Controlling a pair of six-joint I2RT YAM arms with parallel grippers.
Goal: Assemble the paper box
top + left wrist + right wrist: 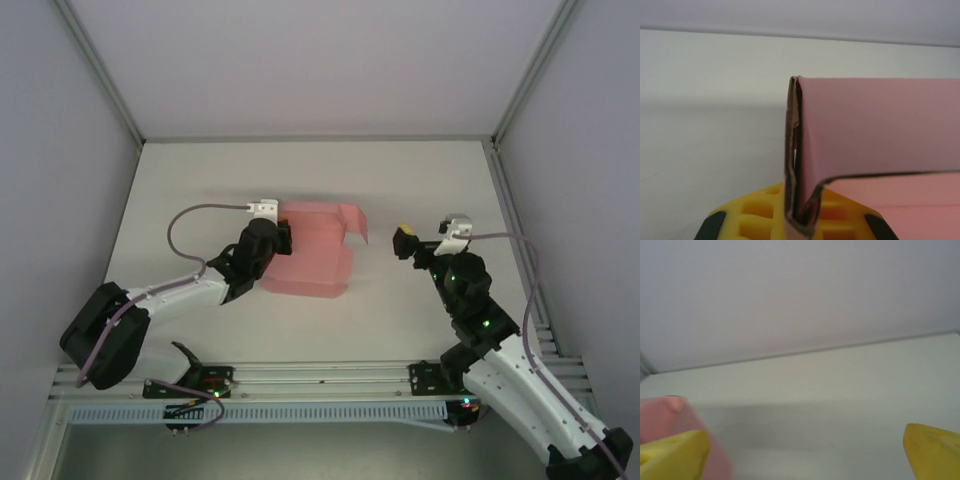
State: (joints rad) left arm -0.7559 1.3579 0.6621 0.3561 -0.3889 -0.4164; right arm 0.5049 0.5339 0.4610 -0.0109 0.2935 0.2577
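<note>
The pink paper box point(320, 258) lies partly folded in the middle of the white table, with one flap standing up at its far right corner. My left gripper point(285, 238) is shut on the box's left edge. In the left wrist view, the folded pink wall point(880, 130) rises from between the yellow fingers point(755, 215), pinched at my left gripper point(800, 220). My right gripper point(420, 245) stands open just right of the box, apart from it. In the right wrist view, its yellow fingertips point(932, 450) are spread wide around my right gripper point(805, 460), with a pink corner of the box point(665, 412) at far left.
Pale walls enclose the white table point(200, 180) on three sides. An aluminium rail point(330, 375) runs along the near edge by the arm bases, and another rail point(520, 240) lines the right side. A grey cable point(190, 225) loops left of the left wrist.
</note>
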